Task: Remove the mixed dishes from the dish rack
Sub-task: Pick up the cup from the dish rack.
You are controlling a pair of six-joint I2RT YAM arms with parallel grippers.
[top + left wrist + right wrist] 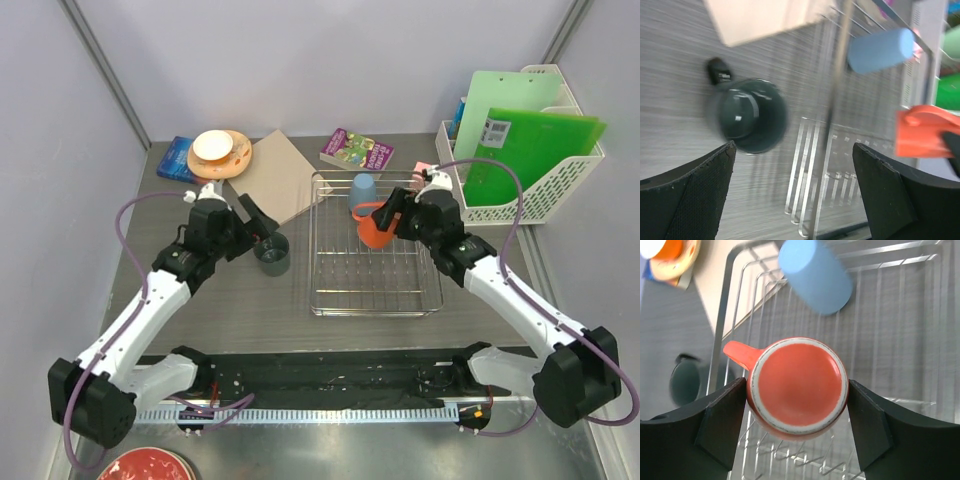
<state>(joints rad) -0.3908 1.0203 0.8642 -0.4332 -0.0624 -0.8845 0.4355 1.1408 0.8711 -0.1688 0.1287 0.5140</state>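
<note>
Fingers (722, 425) of the right gripper (388, 222) clamp the glossy orange cup (797, 385) over the chrome wire rack (375, 290), arm stretched forward. Left gripper (794, 147) hangs spread wide beside the round grey mug (747, 117) on the table (230, 300), left of the rack. Right wrist view shows the orange cup's handle plainly; a matte light-blue cup (815, 275) sits at the rack's far end.

A robotics lab test cell: bare white panels (330, 60) on metal frame posts (105, 70) enclose a grey table (230, 300).
</note>
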